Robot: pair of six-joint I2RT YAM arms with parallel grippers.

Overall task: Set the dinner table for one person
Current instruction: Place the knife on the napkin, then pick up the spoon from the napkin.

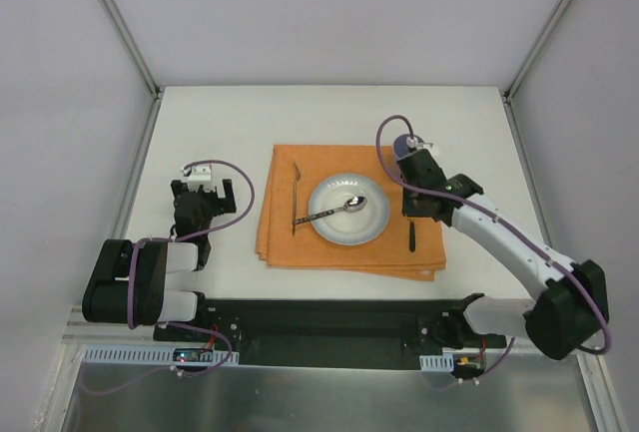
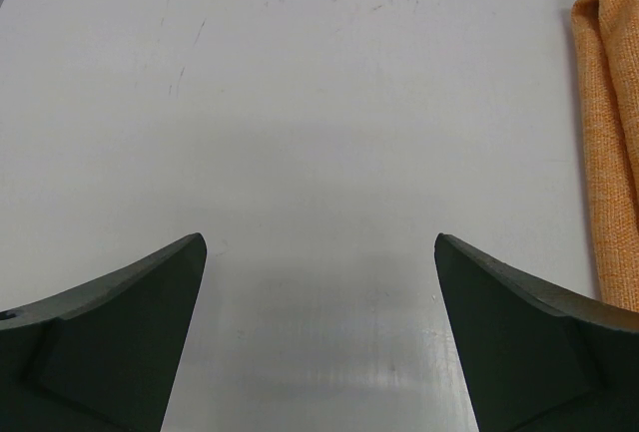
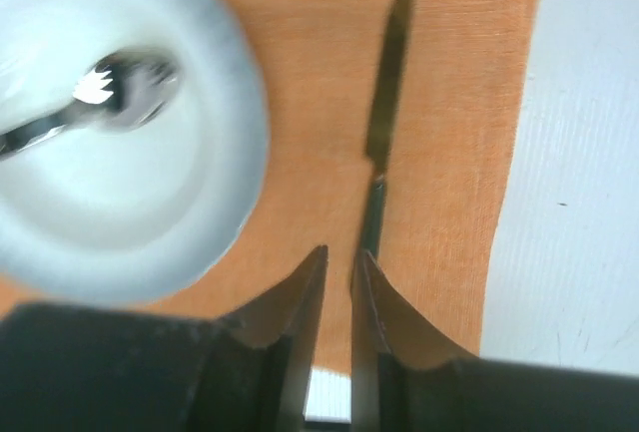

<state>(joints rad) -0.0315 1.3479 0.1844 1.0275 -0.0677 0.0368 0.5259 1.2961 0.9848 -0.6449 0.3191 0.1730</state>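
Observation:
On the white dinner table (image 1: 230,123) an orange placemat (image 1: 290,242) lies folded. A white plate (image 1: 377,222) sits in its middle with a spoon (image 1: 339,210) resting in it. A fork (image 1: 297,198) lies left of the plate and a dark-handled knife (image 1: 410,233) lies right of it. My right gripper (image 3: 339,257) hovers low over the mat, jaws slightly apart with only orange cloth between them. The knife (image 3: 384,103) lies flat just past the right fingertip; whether it touches I cannot tell. My left gripper (image 2: 319,242) is wide open over bare table (image 2: 300,103), holding nothing.
The placemat's folded edge (image 2: 609,103) shows at the right of the left wrist view. The right wrist view shows the plate (image 3: 215,222) with the spoon (image 3: 110,93) on the left. Bare table (image 3: 589,153) lies right of the mat. Walls enclose the table.

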